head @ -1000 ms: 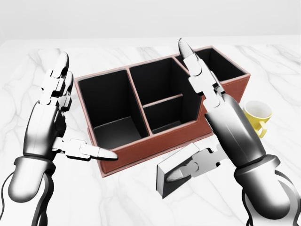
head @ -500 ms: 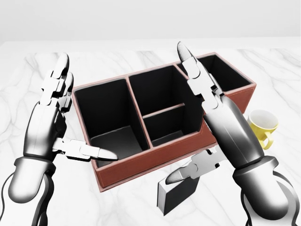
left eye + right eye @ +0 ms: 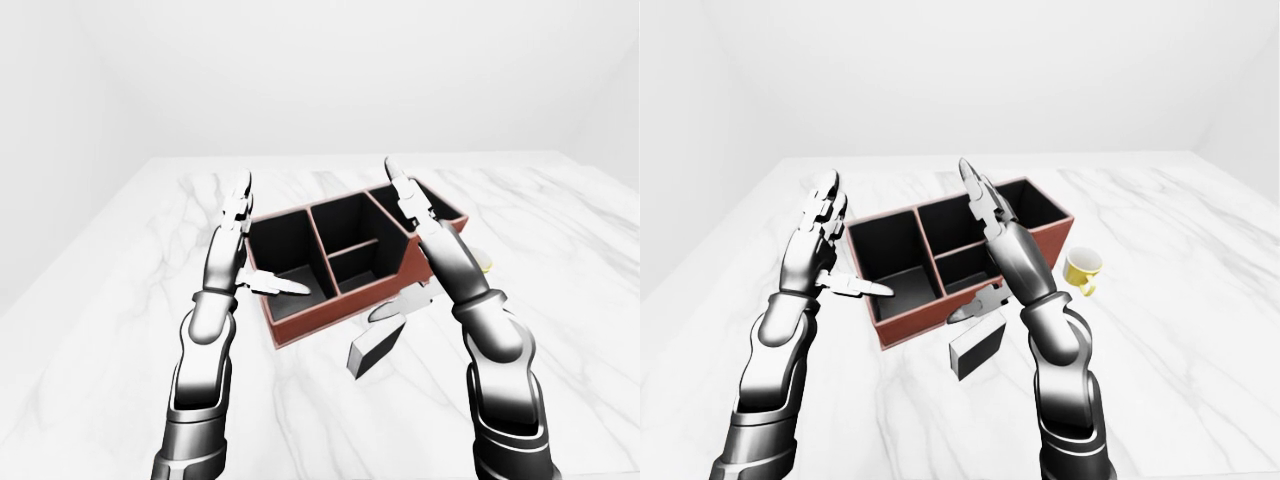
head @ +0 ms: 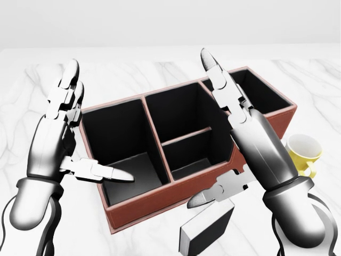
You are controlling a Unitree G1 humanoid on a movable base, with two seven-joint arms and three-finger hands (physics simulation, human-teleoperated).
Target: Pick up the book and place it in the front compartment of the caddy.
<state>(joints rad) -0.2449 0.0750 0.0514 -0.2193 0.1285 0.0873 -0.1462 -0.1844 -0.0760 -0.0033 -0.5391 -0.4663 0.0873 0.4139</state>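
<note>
The caddy [image 4: 154,205] is a red-brown box with black compartments: one large at the left, two smaller in the middle, one at the upper right. The book [image 4: 210,232], dark with a white page edge, lies on the marble just below the caddy's lower right wall, at the bottom of the head view. My left hand [image 4: 99,124] is open, fingers up beside the caddy's left wall, thumb over the left compartment. My right hand [image 4: 200,128] is open over the caddy's right part, thumb pointing left just above the book. Neither hand holds anything.
A yellow mug [image 4: 303,152] stands to the right of the caddy, beside my right forearm. The white marble table [image 4: 133,69] stretches away on all sides; its far edge meets a white wall in the right-eye view [image 3: 940,157].
The whole picture has shifted: caddy, book and mug sit lower and larger in the head view, so the camera has moved closer. Both hands keep their open pose.
</note>
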